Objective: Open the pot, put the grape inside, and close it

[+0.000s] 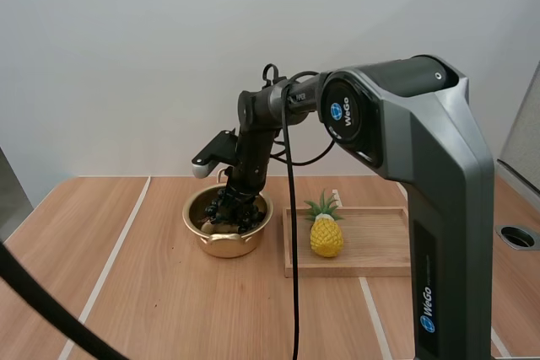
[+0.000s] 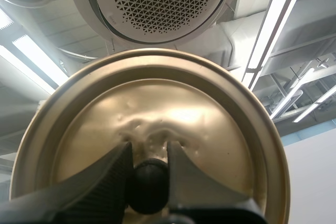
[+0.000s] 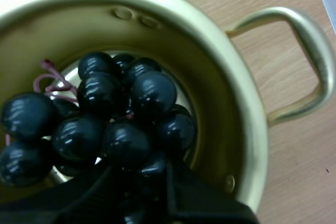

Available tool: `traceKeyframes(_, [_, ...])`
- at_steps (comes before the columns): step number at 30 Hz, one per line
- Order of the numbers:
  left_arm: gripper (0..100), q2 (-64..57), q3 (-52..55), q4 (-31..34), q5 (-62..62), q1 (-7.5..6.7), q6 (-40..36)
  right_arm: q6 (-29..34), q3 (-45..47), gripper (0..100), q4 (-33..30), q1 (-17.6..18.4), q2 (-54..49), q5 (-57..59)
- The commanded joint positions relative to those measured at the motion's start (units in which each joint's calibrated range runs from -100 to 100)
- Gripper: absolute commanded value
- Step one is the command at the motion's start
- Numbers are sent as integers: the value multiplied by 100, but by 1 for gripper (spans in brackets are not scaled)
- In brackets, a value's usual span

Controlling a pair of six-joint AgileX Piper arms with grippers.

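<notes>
My right gripper (image 3: 142, 174) was down inside the open pot (image 3: 239, 108), its fingers pinched on the bunch of grapes (image 3: 118, 121), which sat within the pot's walls. My left gripper (image 2: 148, 156) was clamped on the lid (image 2: 157, 103) by its black knob (image 2: 148, 184).

I seem to work in an office or lab room fitted out for tests. The table (image 1: 126, 292) is a wood-grain desk top with pale seams and a round cable port (image 1: 516, 236) at its right edge. A bare white wall (image 1: 126, 56) stands behind it, and a grey partition panel (image 1: 519, 124) beyond its right edge. A toy pineapple (image 1: 326, 235) lies on a wooden tray (image 1: 380, 250).
</notes>
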Motion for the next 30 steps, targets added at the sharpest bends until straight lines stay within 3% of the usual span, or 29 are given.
traceKeyframes(1, [0,4,-24,56,-9,1,-15,100,27,0,-301,-7,134,233])
traceKeyframes(12, [0,4,-24,56,-9,1,-15,100,27,0,-13,-7,183,34])
traceKeyframes(19, [0,4,-24,56,-9,1,-15,631,27,0,-23,-7,168,-386])
traceKeyframes(21, [0,4,-24,56,-9,1,-15,682,27,12,-23,-7,168,-386])
traceKeyframes(28, [0,4,-24,67,-10,1,-15,694,27,98,-60,-7,168,-58])
traceKeyframes(30, [0,4,-24,67,-10,1,-15,694,27,100,-60,-7,168,107])
